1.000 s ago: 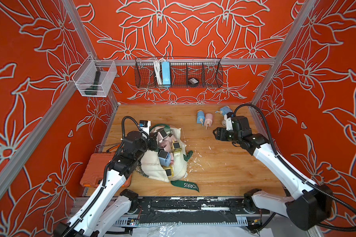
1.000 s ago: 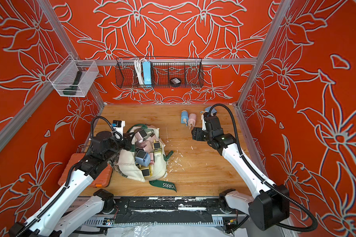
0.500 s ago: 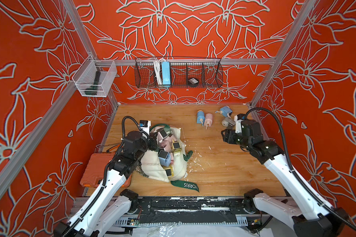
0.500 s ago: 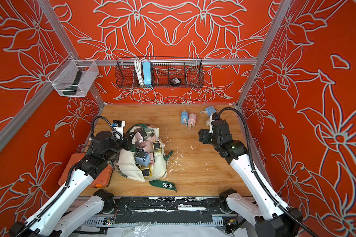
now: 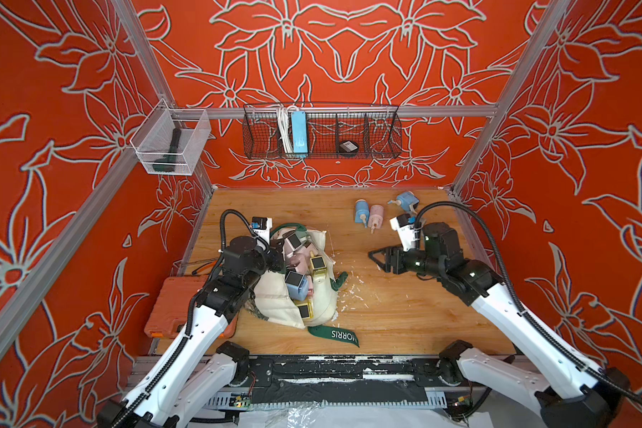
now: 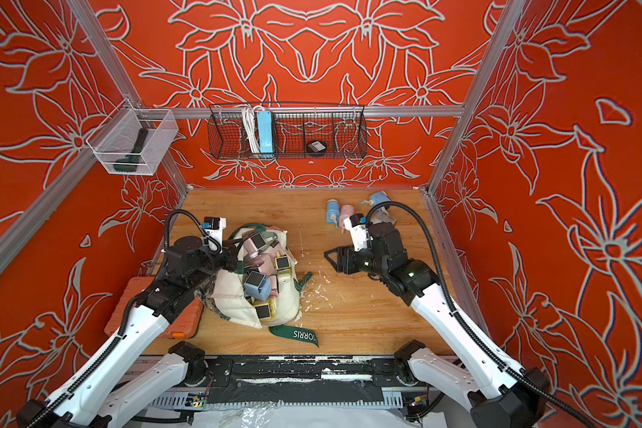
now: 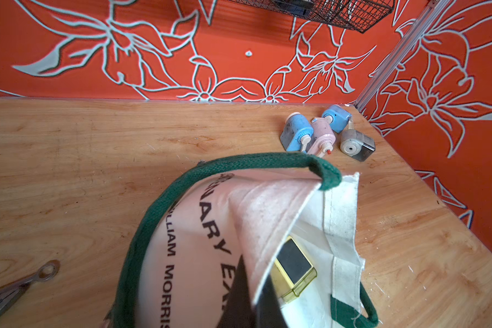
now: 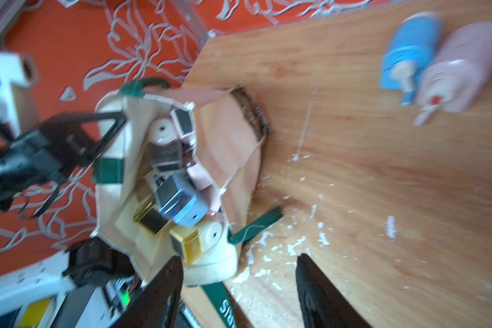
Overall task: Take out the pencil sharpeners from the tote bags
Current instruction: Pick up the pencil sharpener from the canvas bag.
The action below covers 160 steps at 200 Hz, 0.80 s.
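Note:
The cream tote bag [image 5: 280, 305] [image 6: 230, 296] lies open at the table's left, with several pencil sharpeners [image 5: 296, 287] [image 8: 179, 203] heaped in its mouth. My left gripper [image 5: 277, 259] [image 7: 254, 272] is shut on the bag's cream rim and holds the mouth open beside a yellow sharpener [image 7: 293, 267]. Loose sharpeners lie at the back right: blue [image 5: 361, 211], pink [image 5: 375, 216], blue [image 5: 406, 201] and grey [image 7: 355, 143]. My right gripper [image 5: 373, 257] [image 8: 236, 284] hovers open and empty over the table, right of the bag and pointing at it.
An orange case [image 5: 171, 307] sits at the table's left edge under my left arm. The bag's green handle [image 5: 336, 333] trails toward the front. White shavings [image 5: 353, 292] litter the wood. A wire basket [image 5: 321, 135] and a clear bin [image 5: 167, 146] hang on the walls.
My right arm has swung away from the loose sharpeners at the back right, toward the middle, now pointing at the bag with narrower jaws. The left arm and bag have not moved.

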Tool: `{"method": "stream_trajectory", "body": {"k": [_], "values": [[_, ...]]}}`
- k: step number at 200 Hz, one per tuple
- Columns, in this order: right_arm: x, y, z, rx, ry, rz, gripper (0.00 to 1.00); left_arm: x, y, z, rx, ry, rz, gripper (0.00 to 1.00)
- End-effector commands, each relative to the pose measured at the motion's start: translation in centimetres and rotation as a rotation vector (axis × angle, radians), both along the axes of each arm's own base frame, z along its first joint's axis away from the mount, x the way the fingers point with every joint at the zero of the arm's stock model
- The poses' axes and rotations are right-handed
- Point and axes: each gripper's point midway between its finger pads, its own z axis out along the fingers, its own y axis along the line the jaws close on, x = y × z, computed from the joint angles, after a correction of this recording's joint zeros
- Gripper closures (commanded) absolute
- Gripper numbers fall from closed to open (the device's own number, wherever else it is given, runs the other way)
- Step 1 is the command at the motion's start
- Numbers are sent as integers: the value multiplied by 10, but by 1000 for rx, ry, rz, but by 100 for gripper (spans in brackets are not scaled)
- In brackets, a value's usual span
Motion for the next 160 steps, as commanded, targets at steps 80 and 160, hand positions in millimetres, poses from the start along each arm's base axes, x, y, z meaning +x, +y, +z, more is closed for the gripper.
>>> {"method": "stream_trajectory", "body": {"k": [80,160], "values": [[-59,148,-61,-87,-127,451,14,-2,4,-11,11,37,17,100],[-15,205,-114,-213,-160,474,9,-1,4,-14,13,45,18,100]]}}
